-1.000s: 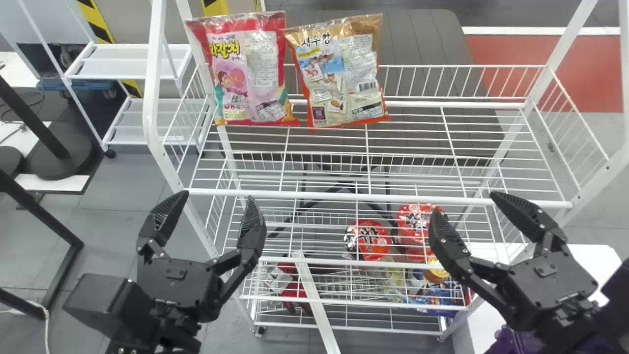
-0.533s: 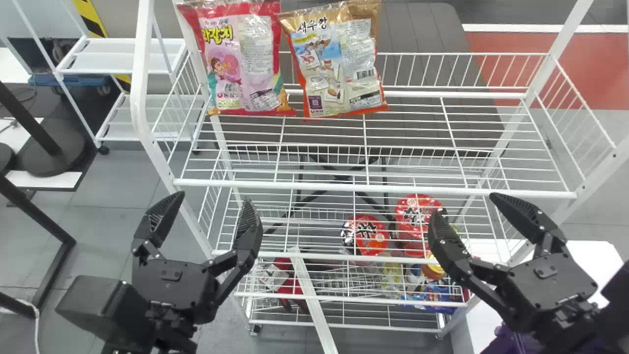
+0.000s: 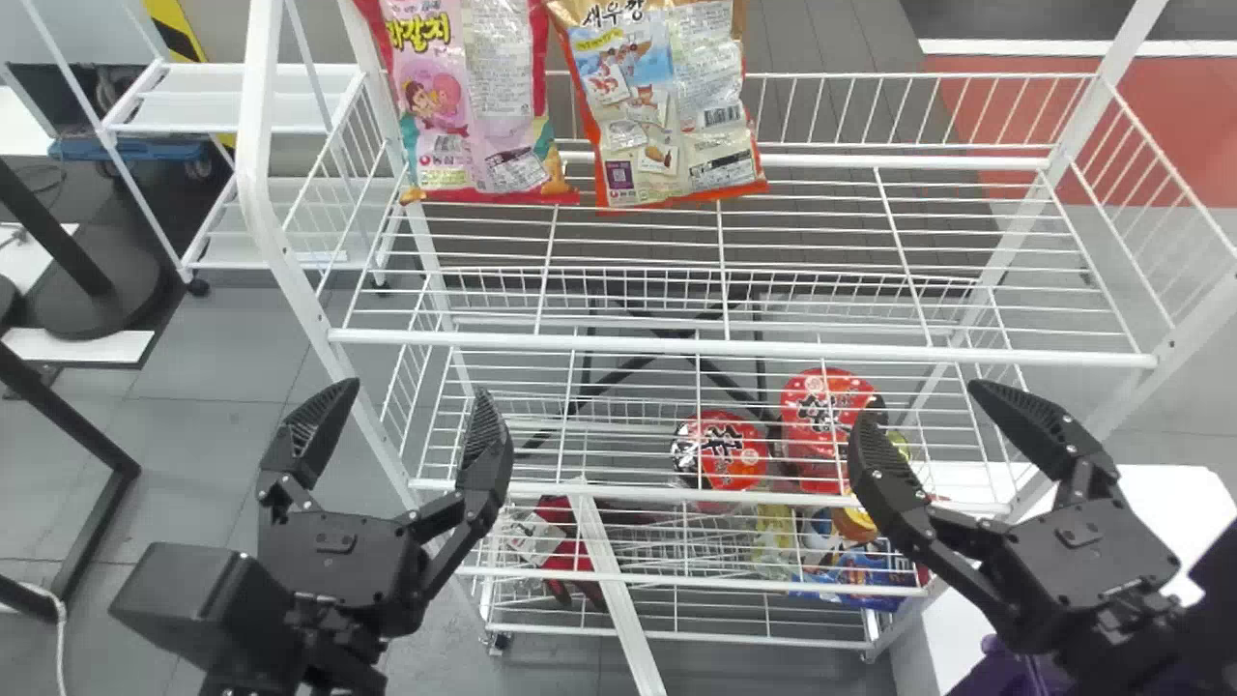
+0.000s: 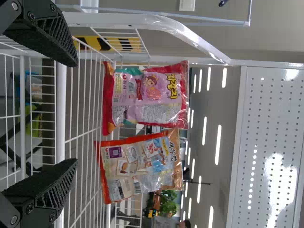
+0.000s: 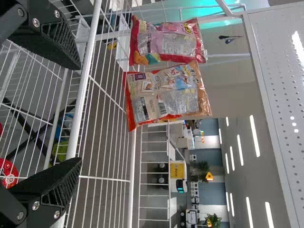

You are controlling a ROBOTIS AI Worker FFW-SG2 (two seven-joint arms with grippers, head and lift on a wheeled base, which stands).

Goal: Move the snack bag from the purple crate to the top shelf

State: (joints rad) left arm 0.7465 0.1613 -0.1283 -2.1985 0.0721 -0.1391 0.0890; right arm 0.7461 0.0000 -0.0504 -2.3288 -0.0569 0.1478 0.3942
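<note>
Snack bags, standing upright on top shelf (image 3: 725, 345): red-pink bag (image 3: 474, 116) toward shelf's L end, orange-brown bag (image 3: 667, 126) just beside it, to its R; both toward rear side. Which one is the task's bag: can't tell. L gripper (image 3: 414, 394) and R gripper (image 3: 923, 406): both on near side of rack, at its L and R parts, resp.; fingers of each released, spread wide w/ a gap btwn. Purple crate (image 3: 1015, 674): bottom R of head view, below R gripper, part. hidden, near white surface (image 3: 1174, 493). Lower in rack: 2 red tubs (image 3: 734, 459), R of ctr., w/ blue packet (image 3: 875, 570) below. Beyond rack's L side: white cart (image 3: 232, 97).
</note>
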